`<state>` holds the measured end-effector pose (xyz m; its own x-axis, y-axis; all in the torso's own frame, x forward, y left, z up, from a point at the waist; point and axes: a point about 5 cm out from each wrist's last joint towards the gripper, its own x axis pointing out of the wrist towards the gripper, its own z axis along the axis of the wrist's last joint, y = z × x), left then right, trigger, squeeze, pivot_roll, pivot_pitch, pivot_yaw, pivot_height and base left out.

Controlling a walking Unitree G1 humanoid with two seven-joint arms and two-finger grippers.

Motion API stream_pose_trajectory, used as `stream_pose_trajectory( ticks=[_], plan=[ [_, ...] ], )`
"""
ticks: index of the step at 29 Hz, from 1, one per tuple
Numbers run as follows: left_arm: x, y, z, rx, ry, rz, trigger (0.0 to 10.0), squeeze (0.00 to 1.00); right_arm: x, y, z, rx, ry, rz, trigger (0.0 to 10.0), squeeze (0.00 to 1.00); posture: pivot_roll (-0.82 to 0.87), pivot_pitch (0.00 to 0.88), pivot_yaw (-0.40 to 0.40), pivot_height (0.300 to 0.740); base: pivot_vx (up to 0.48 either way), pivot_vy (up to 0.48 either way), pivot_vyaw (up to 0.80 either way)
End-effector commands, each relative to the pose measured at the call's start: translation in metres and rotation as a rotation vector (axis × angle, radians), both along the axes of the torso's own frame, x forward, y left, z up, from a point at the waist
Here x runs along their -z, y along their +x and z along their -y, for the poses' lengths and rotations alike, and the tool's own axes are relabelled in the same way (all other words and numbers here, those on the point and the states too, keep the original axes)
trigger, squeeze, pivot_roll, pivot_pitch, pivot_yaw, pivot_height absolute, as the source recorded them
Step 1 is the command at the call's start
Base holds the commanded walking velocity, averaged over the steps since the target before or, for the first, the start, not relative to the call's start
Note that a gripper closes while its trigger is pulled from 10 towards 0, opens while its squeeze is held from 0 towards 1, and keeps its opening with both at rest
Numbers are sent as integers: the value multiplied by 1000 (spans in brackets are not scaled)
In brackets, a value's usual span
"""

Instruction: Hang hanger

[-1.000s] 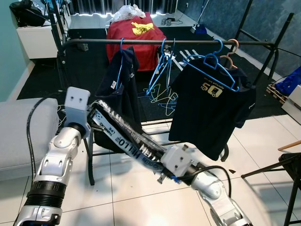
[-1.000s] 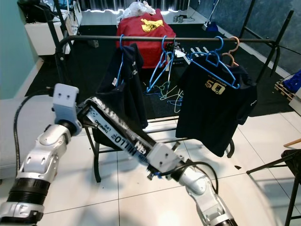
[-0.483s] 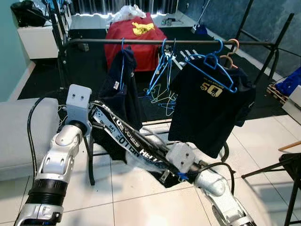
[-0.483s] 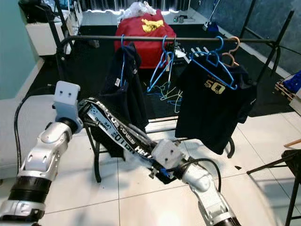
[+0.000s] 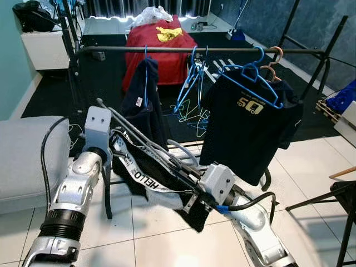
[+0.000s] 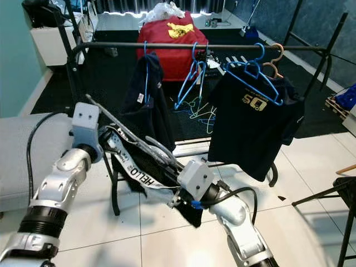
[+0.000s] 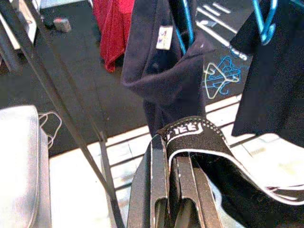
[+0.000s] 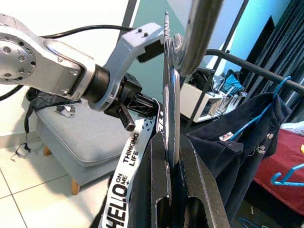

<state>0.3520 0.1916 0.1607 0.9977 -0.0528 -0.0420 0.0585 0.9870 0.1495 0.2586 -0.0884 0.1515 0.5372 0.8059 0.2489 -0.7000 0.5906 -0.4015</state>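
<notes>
A black garment [image 5: 167,186] with a white "HELLO" band [image 5: 146,182] sags between my two grippers, low in front of the clothes rail [image 5: 194,50]. My left gripper [image 5: 121,143] is shut on the band's end [image 7: 190,135]. My right gripper [image 5: 188,181] is shut on a silver-grey hanger [image 8: 170,95], whose thin arm [image 5: 139,139] slants up toward my left wrist. Its hook [image 8: 199,28] curves above the right fingers [image 8: 156,180]. Most of the hanger lies on top of the garment.
On the rail hang a dark shirt on a blue hanger [image 5: 143,94], empty blue hangers [image 5: 192,78] and a black "50" T-shirt [image 5: 250,125]. A red cloth [image 5: 158,47] lies behind. A grey seat [image 5: 22,158] is at left, black table legs [image 5: 342,208] at right.
The grippers have come closer together. The band, stretched taut before, now hangs slack, and the garment droops lower. The hanger's arm now sticks out bare toward the upper left.
</notes>
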Motion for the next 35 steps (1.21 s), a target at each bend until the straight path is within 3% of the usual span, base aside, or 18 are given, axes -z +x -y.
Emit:
stream_pose_trajectory(
  ticks=[1,5,8,10,11,13,14,16,17,19,25,26,27,29,32,33,34,35],
  plan=[
    [-2,2,0,-9,7,3,0,0,-3,-2,-2,-21,6,2,10000,0,47,45,-1,740,0,0,0],
    [1,2,4,28,31,-6,0,0,-10,6,2,48,43,19,10000,0,43,46,6,740,0,0,0],
    [6,-8,20,189,40,0,0,0,-39,29,22,259,206,83,10000,0,36,52,3,740,0,0,0],
    [6,-8,20,189,40,0,0,0,-39,29,22,259,206,83,10000,0,36,52,3,740,0,0,0],
    [0,-20,36,316,-51,28,0,0,-45,38,33,355,242,93,10000,0,40,55,-4,740,0,0,0],
    [0,-20,36,316,-51,28,0,0,-45,38,33,355,242,93,10000,0,40,55,-4,740,0,0,0],
    [-10,-32,52,431,-173,58,0,0,-47,43,39,412,248,110,10000,0,43,57,-7,740,0,0,0],
    [-10,-32,52,431,-173,58,0,0,-47,43,39,412,248,110,10000,0,43,57,-7,740,0,0,0],
    [-22,-42,65,519,-281,87,0,0,-47,47,41,435,239,108,10000,0,41,58,-7,740,0,0,0],
    [-29,-52,79,590,-341,72,0,0,-46,48,39,424,236,98,10000,0,44,59,-9,740,0,0,0],
    [-38,-54,97,602,-480,32,0,0,-42,45,27,356,155,123,10000,0,39,55,-9,740,0,0,0],
    [-51,-50,97,581,-638,66,0,0,-39,45,26,350,141,116,10000,0,40,51,-10,740,0,0,0],
    [-51,-50,97,581,-638,66,0,0,-39,45,26,350,141,116,10000,0,40,51,-10,740,0,0,0],
    [-66,-47,95,573,-790,110,0,0,-38,47,25,360,157,94,10000,0,40,45,-10,740,0,0,0],
    [-66,-47,92,584,-757,107,0,0,-39,48,26,372,177,91,10000,0,42,43,-10,740,0,0,0],
    [-59,-49,91,595,-638,78,0,0,-40,49,27,380,189,85,10000,0,42,42,-9,740,0,0,0],
    [-59,-49,91,595,-638,78,0,0,-40,49,27,380,189,85,10000,0,42,42,-9,740,0,0,0],
    [-43,-51,87,592,-451,14,0,0,-37,53,28,396,201,34,10000,0,41,42,-7,740,0,0,0]
  ],
)
